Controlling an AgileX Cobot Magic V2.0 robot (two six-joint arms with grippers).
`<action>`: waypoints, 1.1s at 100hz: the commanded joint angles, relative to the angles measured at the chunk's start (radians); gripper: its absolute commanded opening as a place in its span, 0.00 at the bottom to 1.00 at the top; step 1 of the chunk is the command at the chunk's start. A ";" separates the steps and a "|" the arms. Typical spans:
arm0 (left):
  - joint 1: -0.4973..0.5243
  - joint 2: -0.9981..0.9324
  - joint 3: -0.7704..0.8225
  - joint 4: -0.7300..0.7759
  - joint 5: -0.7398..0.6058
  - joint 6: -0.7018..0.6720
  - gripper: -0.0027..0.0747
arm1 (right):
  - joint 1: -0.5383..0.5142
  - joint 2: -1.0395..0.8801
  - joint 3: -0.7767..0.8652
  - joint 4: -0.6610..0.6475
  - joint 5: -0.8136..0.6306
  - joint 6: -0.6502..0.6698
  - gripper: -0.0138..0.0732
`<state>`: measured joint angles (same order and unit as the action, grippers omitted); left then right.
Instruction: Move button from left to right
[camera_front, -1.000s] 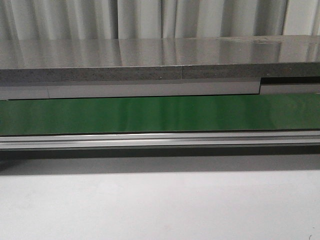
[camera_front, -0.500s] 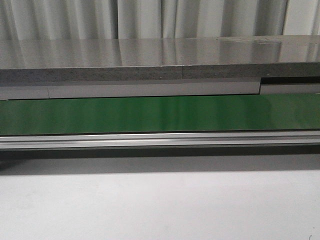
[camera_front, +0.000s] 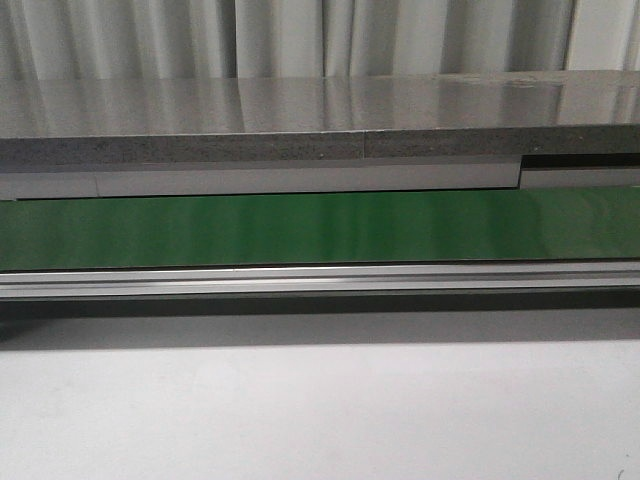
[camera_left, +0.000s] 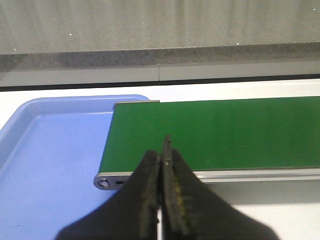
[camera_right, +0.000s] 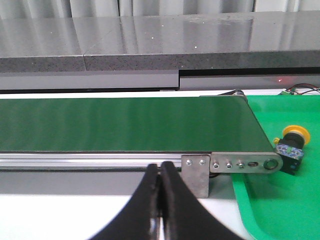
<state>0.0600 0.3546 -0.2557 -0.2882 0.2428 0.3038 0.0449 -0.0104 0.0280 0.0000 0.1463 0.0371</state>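
Item 1, my left gripper (camera_left: 161, 155): fingers pressed together, nothing between them, low centre of left wrist frame, over the near edge of the green conveyor belt (camera_left: 215, 132). Item 2, blue tray (camera_left: 45, 155): fills left half of that frame, touching the belt's end roller; what shows of it holds nothing. Item 3, my right gripper (camera_right: 161, 172): also closed on nothing, bottom centre of right wrist frame, in front of the belt's aluminium side rail (camera_right: 90, 161). Item 4, button (camera_right: 290, 145): black base w/ yellow cap, tilted, at right edge of right wrist frame, lying on the green tray (camera_right: 270, 210) just beside the belt end bracket. Item 5, front view: belt (camera_front: 320, 228) across mid frame, grey counter (camera_front: 300, 120) above, white table (camera_front: 320, 410) below; neither gripper nor the button visible there.
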 joint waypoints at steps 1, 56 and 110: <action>-0.007 0.008 -0.029 -0.011 -0.088 0.003 0.01 | 0.000 -0.021 -0.015 -0.009 -0.084 -0.003 0.08; -0.052 -0.259 0.095 0.375 -0.110 -0.427 0.01 | 0.000 -0.021 -0.015 -0.009 -0.084 -0.003 0.08; -0.063 -0.392 0.303 0.370 -0.251 -0.427 0.01 | 0.000 -0.021 -0.015 -0.009 -0.084 -0.003 0.08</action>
<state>0.0023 -0.0039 -0.0061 0.0842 0.1386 -0.1147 0.0449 -0.0104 0.0280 0.0000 0.1442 0.0390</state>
